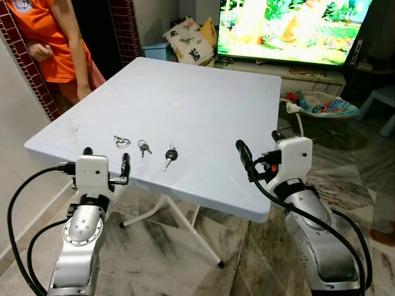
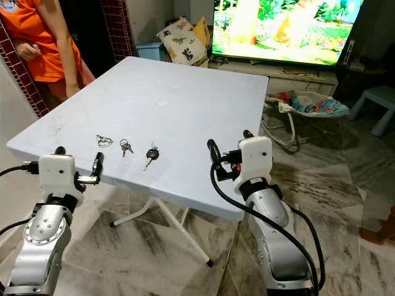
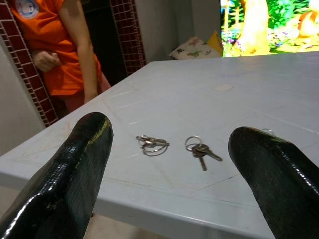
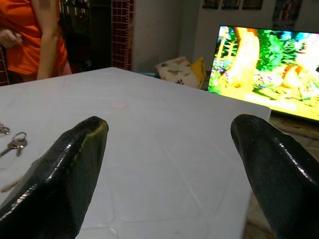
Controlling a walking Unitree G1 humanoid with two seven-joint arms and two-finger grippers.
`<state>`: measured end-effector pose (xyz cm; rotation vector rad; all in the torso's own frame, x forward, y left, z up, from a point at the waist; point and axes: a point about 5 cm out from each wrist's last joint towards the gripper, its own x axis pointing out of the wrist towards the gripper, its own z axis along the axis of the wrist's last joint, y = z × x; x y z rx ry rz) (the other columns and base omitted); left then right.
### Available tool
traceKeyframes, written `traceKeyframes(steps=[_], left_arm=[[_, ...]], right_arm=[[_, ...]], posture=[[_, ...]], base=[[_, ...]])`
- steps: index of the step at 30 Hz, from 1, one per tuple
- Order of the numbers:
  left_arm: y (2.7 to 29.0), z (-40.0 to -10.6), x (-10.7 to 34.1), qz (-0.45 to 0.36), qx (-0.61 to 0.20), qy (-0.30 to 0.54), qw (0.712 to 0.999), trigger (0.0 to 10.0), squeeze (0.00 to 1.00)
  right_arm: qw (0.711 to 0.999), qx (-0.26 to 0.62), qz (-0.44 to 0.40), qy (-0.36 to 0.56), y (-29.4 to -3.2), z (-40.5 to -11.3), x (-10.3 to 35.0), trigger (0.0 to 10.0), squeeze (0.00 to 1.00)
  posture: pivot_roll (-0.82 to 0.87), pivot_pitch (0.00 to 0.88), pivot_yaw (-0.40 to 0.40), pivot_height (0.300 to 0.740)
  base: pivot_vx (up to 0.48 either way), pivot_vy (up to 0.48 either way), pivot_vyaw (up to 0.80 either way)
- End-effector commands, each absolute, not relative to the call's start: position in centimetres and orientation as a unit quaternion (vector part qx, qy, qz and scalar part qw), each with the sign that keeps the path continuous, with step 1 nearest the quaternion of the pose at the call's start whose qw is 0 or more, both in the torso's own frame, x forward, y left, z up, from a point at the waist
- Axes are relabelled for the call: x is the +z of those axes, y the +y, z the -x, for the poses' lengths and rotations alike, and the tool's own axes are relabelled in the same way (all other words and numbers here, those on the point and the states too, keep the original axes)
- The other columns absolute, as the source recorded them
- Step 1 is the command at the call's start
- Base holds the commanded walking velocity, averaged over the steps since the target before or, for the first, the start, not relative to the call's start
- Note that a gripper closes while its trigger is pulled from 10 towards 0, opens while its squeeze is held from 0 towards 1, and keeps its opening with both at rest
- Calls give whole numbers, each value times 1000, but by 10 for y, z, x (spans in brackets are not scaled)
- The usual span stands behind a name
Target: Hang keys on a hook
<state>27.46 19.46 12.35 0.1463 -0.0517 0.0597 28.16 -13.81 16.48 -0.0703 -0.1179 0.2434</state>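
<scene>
Three small key sets lie in a row near the front left of the pale table (image 1: pixel 203 105): a silver ring bunch (image 1: pixel 121 142), a pair of keys on a ring (image 1: pixel 144 147), and a black-headed key (image 1: pixel 170 155). My left gripper (image 1: pixel 107 159) hovers open at the table's front edge, just short of the ring bunch (image 3: pixel 153 144) and the key pair (image 3: pixel 202 149), with nothing between its fingers (image 3: pixel 75 174). Further along that edge, right of the keys, my right gripper (image 1: pixel 259 145) is open and empty too. The key pair (image 4: pixel 15 143) appears at the edge of the right wrist view.
A person in an orange shirt (image 1: pixel 52 37) stands at the table's far left corner by a red-tiled wall. Behind the table are a lit TV (image 1: pixel 290 28) and a cushion (image 1: pixel 188 40). A baby bouncer (image 1: pixel 324 105) and a blue stool (image 1: pixel 379 102) are on the marble floor to the right.
</scene>
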Motion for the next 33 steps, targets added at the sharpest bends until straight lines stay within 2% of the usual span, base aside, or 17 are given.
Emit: traceKeyframes(steps=[1, 15, 33], left_arm=[[193, -277, 126, -68, 26, -27, 997, 10000, 0], [191, -277, 126, -76, 17, -24, 997, 10000, 0], [184, -277, 126, -79, -9, -25, 997, 10000, 0]], right_arm=[[988, 135, 40, -60, -135, -283, 168, 10000, 0], [987, 147, 41, -57, -128, -282, 166, 10000, 0], [989, 135, 40, -54, -130, -286, 165, 10000, 0]], posture=[[-40, 0, 32, 740], [-35, 0, 40, 740], [-31, 0, 39, 740]], base=[[0, 0, 0], [0, 0, 0], [0, 0, 793]])
